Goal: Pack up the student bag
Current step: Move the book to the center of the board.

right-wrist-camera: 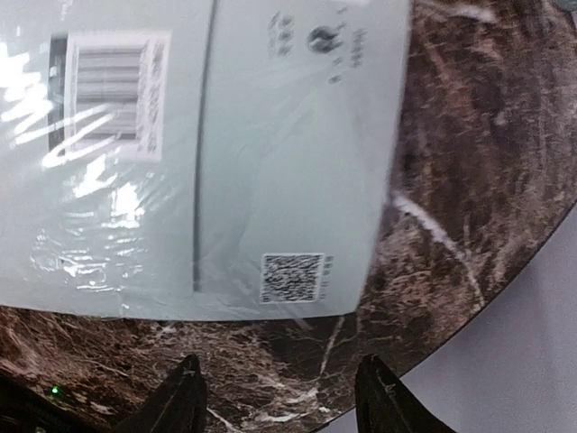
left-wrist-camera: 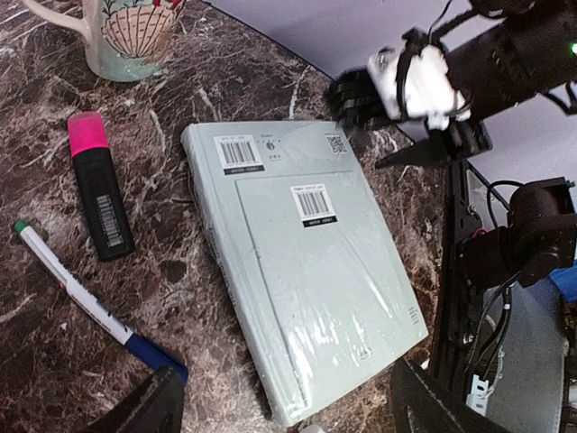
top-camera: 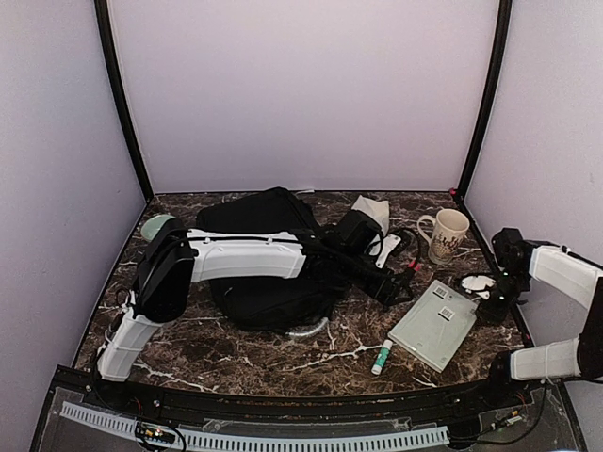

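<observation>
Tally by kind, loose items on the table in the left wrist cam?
mug: 1
highlighter, pink cap: 1
pen: 1
shrink-wrapped notebook: 1
glue stick: 1
Total: 5
</observation>
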`<state>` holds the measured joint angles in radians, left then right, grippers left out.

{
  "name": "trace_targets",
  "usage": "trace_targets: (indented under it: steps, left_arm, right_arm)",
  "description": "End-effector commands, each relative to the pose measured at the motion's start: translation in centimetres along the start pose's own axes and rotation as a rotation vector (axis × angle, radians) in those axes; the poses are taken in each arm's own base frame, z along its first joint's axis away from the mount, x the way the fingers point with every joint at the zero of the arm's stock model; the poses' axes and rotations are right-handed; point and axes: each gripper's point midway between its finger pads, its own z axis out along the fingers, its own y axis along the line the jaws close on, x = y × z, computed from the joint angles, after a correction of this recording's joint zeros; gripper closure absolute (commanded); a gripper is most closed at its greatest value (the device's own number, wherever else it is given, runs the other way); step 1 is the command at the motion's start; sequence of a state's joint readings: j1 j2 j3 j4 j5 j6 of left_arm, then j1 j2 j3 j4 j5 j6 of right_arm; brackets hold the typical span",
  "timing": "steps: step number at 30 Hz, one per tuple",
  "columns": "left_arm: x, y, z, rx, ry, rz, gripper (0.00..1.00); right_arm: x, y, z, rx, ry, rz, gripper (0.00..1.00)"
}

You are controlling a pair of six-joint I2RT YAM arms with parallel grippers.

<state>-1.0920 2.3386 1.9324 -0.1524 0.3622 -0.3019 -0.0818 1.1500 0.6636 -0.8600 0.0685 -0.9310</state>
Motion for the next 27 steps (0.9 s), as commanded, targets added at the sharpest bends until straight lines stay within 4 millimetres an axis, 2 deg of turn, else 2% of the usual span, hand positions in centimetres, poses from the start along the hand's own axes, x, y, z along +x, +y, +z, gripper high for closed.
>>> trace_targets:
  steps: [1, 6, 12, 18, 24, 27]
  left_arm:
    - [0.4, -0.7, 0.5, 0.048, 0.060, -0.072, 0.18]
    - [2.4, 0.2, 2.9, 0.069, 0.128, -0.163, 0.19]
    - [4.4, 2.1, 3.9, -0.007, 0.173, -0.228, 0.20]
    - [5.9, 2.4, 3.9, -0.009, 0.209, -0.250, 0.22]
    - [5.5, 2.0, 2.7, -0.015, 0.194, -0.249, 0.23]
    - [5.2, 2.0, 2.2, -0.032, 0.182, -0.264, 0.23]
  right_arm:
    - [2.0, 0.1, 1.8, 0.033, 0.085, -0.062, 0.45]
    - [0.8, 0.2, 3.8, 0.020, 0.096, -0.066, 0.51]
    - [-2.5, 1.1, 4.9, 0.006, 0.047, -0.103, 0.52]
    - [-6.9, 1.7, 4.3, -0.007, -0.058, -0.130, 0.51]
    - [-12.0, 3.0, 3.1, -0.098, -0.160, -0.104, 0.51]
    - [-14.0, 2.8, 2.0, -0.144, -0.196, -0.050, 0.51]
